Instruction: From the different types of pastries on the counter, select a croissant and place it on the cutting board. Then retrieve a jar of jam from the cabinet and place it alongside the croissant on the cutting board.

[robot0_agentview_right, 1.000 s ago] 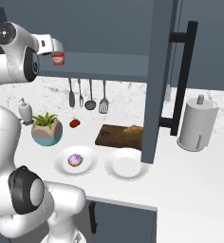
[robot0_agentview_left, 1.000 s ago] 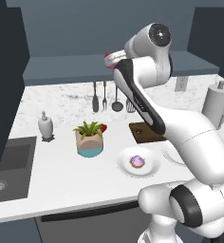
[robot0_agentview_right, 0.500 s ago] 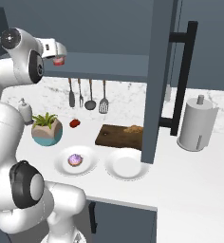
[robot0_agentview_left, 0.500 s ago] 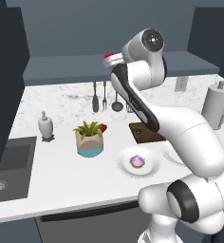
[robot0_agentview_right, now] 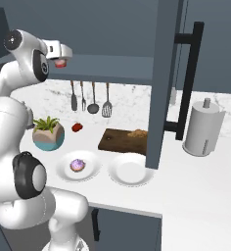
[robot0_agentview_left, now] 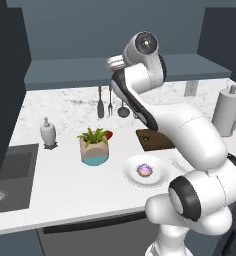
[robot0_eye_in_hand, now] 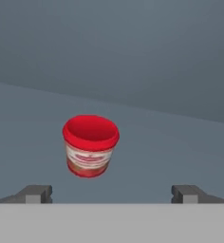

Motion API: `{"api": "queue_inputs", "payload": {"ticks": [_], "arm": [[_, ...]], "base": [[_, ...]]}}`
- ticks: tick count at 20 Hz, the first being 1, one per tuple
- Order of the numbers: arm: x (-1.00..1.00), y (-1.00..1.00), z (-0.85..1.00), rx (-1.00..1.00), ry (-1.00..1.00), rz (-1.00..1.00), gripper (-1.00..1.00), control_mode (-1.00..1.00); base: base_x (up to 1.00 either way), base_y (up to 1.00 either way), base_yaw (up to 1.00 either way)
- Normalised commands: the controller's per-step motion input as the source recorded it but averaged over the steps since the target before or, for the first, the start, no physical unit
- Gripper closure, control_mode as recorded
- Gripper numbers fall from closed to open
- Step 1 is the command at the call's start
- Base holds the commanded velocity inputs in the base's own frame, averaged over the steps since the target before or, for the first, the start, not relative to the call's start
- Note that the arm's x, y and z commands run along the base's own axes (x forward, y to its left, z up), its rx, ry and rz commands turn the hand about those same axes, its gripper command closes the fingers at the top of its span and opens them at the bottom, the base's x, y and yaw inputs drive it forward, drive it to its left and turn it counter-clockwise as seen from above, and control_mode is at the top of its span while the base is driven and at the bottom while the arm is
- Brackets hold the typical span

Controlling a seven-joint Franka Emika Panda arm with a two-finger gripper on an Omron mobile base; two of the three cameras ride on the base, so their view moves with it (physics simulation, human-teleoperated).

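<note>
A plain white counter runs under a dark blue-grey cabinet whose long flat shelf hangs above the back edge. In the hand view the jar of jam stands on that shelf, red lid toward the camera, its pale band partly readable but the print too small to make out. The gripper is spread wide with nothing between its fingers; the jar sits ahead of them, nearer the left-hand tip in that view, and touches neither. From the right base view the jar is a small red patch just under the white hand, mostly covered by it; from the left base view the hand hides all but slivers of it.

On the counter, the dark brown cutting board lies toward the back, its right end cut off by the open cabinet door in the right base view and its right half hidden by the arm in the left base view. The croissant rests on the board's back right part, half masked by the door edge. Nearer the front edge sit two round white plates: one carries the purple-frosted pastry, the other plate is bare. A potted plant stands left of the board, a small red object just behind it, too small to identify. Utensils hang on the back wall.
</note>
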Motion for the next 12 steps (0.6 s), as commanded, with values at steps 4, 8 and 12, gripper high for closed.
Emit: {"api": "queue_inputs", "payload": {"ticks": [4,8,12], "arm": [[0.29,0.12,0.0,0.0,0.0,-0.08,-1.0,-1.0],[0.21,0.23,-0.03,0.0,0.03,-0.06,-1.0,-1.0],[0.28,0.18,-0.01,0.0,0.03,-0.06,-1.0,-1.0]], "base": [[0.0,0.0,0.0],[0.0,0.0,0.0],[0.0,0.0,0.0]]}}
